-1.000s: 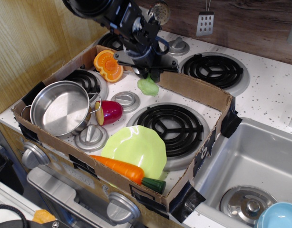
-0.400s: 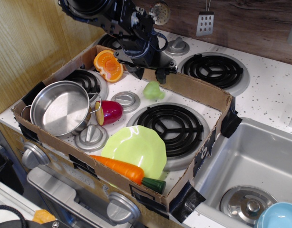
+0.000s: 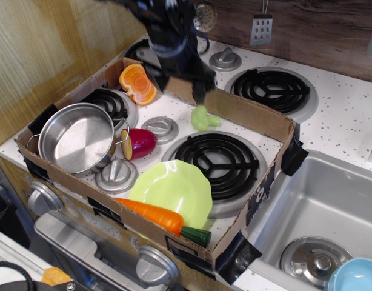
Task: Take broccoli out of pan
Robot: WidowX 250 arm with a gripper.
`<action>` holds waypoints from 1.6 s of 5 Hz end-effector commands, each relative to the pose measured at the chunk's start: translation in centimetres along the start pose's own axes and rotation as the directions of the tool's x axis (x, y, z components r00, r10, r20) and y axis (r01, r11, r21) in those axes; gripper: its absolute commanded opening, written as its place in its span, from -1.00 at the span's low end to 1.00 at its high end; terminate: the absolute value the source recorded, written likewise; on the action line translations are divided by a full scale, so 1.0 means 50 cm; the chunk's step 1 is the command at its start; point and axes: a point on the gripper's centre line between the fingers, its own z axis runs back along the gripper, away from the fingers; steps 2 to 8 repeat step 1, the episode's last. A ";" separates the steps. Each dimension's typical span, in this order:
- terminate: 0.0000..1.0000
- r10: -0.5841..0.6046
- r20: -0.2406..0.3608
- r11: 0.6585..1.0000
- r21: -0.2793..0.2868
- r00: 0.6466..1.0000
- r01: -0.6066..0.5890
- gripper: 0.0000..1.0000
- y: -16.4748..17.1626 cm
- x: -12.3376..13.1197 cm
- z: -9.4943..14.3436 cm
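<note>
The pale-green broccoli (image 3: 203, 118) lies on its side on the white stovetop, inside the cardboard box and just below its far wall. The shiny steel pan (image 3: 77, 138) stands at the left of the box and holds nothing. My gripper (image 3: 180, 83) hangs above and to the left of the broccoli, apart from it. Its dark fingers (image 3: 200, 91) are spread and hold nothing, though they are blurred by motion.
A cardboard box wall (image 3: 246, 115) rings the stove. Inside lie an orange half (image 3: 137, 83), a red-purple vegetable (image 3: 137, 143), two grey stove knobs, a lime-green plate (image 3: 172, 189) and a carrot (image 3: 162, 218). A sink (image 3: 319, 212) is at the right.
The broccoli dropped from my fingers onto the stovetop and rolled a little right. My gripper opened and rose upward, away from it.
</note>
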 end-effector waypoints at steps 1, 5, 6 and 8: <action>1.00 -0.031 0.058 0.999 0.035 0.998 0.029 1.00 0.021 0.062 0.074; 1.00 -0.031 0.058 0.999 0.035 0.998 0.029 1.00 0.021 0.062 0.074; 1.00 -0.031 0.058 0.999 0.035 0.998 0.029 1.00 0.021 0.062 0.074; 1.00 -0.031 0.058 0.999 0.035 0.998 0.029 1.00 0.021 0.062 0.074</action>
